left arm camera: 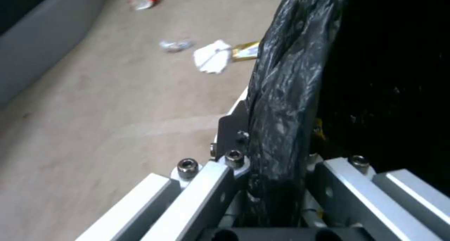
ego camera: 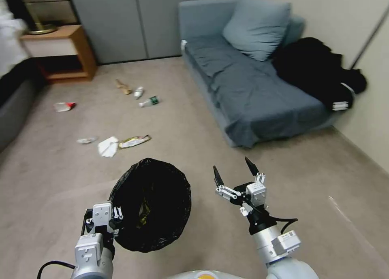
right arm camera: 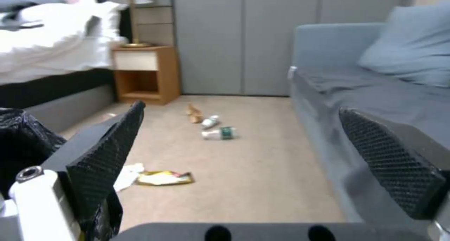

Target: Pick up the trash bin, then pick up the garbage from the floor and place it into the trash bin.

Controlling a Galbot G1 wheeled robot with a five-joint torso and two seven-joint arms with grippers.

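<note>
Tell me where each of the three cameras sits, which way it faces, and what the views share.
Head view: high on the robot, looking forward and down at the floor; both arms show, left pincer shut on the trash bin, right pincer open.
Left wrist view: at the left pincer, looking along the bin's rim toward the tissue.
Right wrist view: between the open right pincer's fingers, facing the sofa and bottle.
Shared: tissue and gold wrapper.
</note>
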